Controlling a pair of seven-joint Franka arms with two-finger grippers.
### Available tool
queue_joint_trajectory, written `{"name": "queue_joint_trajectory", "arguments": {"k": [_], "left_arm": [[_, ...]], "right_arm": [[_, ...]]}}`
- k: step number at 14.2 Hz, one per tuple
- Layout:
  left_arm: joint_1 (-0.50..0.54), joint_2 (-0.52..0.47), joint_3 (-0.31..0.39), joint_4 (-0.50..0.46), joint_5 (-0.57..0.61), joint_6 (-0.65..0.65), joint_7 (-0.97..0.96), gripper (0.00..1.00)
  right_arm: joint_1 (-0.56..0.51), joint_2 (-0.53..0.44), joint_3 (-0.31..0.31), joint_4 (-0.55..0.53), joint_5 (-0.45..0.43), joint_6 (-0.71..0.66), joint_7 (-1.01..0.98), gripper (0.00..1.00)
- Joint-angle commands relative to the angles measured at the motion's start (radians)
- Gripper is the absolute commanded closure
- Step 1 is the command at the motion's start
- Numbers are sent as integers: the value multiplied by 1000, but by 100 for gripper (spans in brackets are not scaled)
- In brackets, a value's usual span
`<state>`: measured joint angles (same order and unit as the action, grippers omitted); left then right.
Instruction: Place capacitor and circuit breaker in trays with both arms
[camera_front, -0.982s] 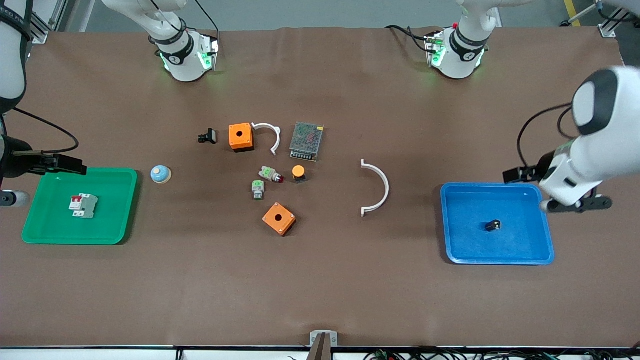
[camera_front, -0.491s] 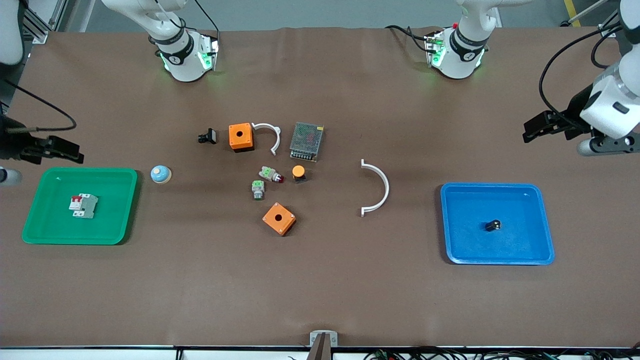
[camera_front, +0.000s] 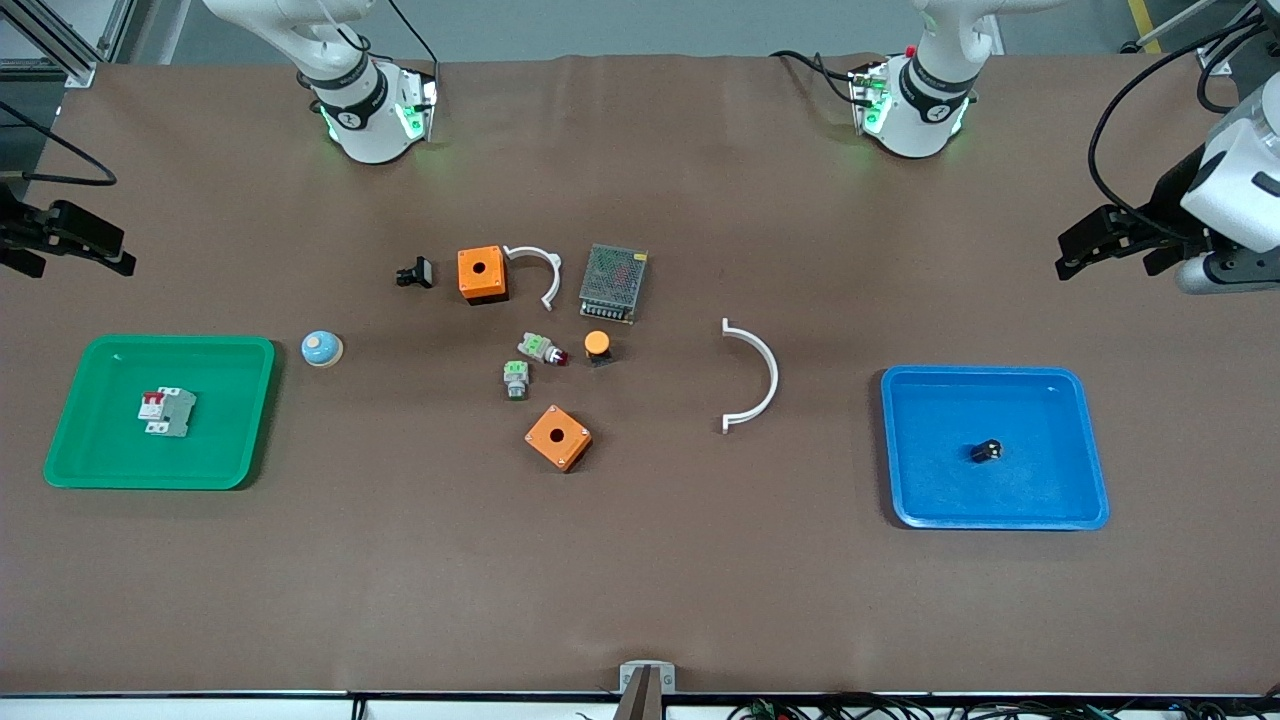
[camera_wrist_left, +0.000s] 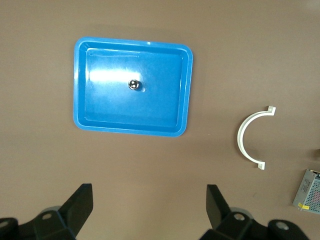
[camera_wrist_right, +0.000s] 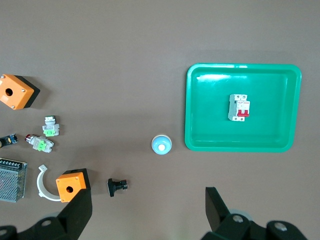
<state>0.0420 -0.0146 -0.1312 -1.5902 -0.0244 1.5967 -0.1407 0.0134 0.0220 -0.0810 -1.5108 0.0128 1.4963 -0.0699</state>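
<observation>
**Both parts lie in their trays, arms drawn back**

The capacitor (camera_front: 986, 451) lies alone in the blue tray (camera_front: 1070, 500), as before. The circuit breaker (camera_front: 166, 411) rests unmoved in the green tray (camera_front: 240, 450). Farther from the camera than the blue tray, the left gripper (camera_front: 1075, 255) has lifted away, jaws apart. The right gripper (camera_front: 95, 250) has likewise retreated from the green tray, jaws apart, over the bench (camera_front: 640, 560).

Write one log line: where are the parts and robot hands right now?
capacitor: in blue tray | circuit breaker: in green tray | left hand: open, empty | right hand: open, empty
</observation>
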Motion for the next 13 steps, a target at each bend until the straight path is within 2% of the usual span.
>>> {"name": "queue_joint_trajectory", "arguments": {"k": [1, 4, 13], "left_arm": [[10, 15, -4, 56, 1, -9, 16, 0], [10, 22, 2, 70, 0, -9, 65, 0], [10, 28, 4, 73, -5, -8, 59, 0]], "right_arm": [[10, -39, -2, -44, -4, -1, 1, 0], [11, -82, -2, -101, -4, 13, 1, 0], [10, -116, -3, -101, -4, 4, -1, 0]]}}
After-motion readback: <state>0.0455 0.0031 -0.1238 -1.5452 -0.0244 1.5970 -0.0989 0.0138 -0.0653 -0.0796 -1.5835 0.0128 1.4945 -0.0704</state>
